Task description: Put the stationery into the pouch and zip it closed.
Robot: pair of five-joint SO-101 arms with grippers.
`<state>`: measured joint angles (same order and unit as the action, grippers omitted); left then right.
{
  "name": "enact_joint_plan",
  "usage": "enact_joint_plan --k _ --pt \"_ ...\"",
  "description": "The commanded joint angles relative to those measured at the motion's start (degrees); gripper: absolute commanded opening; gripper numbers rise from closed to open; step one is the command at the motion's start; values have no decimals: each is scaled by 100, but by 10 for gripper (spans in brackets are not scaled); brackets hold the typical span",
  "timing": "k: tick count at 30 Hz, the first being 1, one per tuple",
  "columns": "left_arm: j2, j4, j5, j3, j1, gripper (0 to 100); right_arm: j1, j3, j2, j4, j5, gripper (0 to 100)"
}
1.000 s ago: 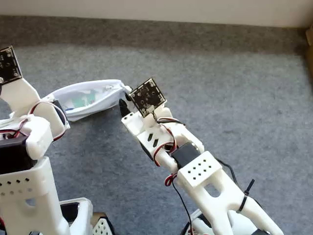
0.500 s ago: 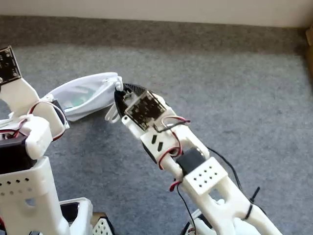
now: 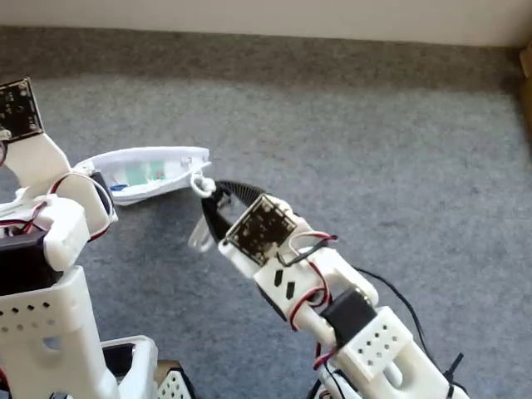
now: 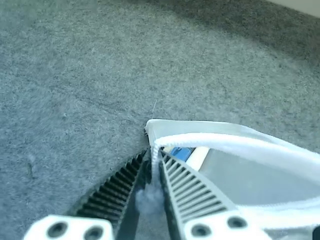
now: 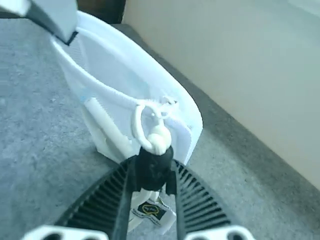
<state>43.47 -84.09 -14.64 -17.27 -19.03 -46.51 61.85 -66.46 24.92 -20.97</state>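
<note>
A white mesh pouch is held above the grey carpet at the left, with green and blue stationery showing through its side. My left gripper is shut on the pouch's left end; its wrist view shows the fingers pinching the pouch corner beside a blue item. At the pouch's right end, my right gripper is shut on the zipper pull. The right wrist view shows the black pull tab with its white ring between the fingers, the pouch stretched beyond.
Grey carpet spreads open to the right and far side. A pale wall strip runs along the far edge, and a brown object shows at the right edge. Both arm bases crowd the near side.
My right gripper has drawn back toward the near side with the zipper pull. The pouch's mouth is open. The left arm has held its place.
</note>
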Motion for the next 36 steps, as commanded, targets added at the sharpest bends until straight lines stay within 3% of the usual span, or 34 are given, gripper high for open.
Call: enact_joint_plan --k 1,7,14,28,32,36 --pt "-22 255 299 -92 75 8 -277 -31 -620 778 -79 5" --pt "-22 378 334 -75 356 20 -330 -31 -1226 1719 396 5" --pt "-31 387 308 -101 1147 210 -330 -22 -1622 2826 396 5" --pt "-75 1398 360 -92 3125 210 -330 -13 -2879 4347 396 5" --pt "-75 1495 923 -75 3785 210 -312 -13 -3354 4611 387 5" --pt "-75 1503 1011 -40 4251 211 -303 -13 -3644 4716 387 5"
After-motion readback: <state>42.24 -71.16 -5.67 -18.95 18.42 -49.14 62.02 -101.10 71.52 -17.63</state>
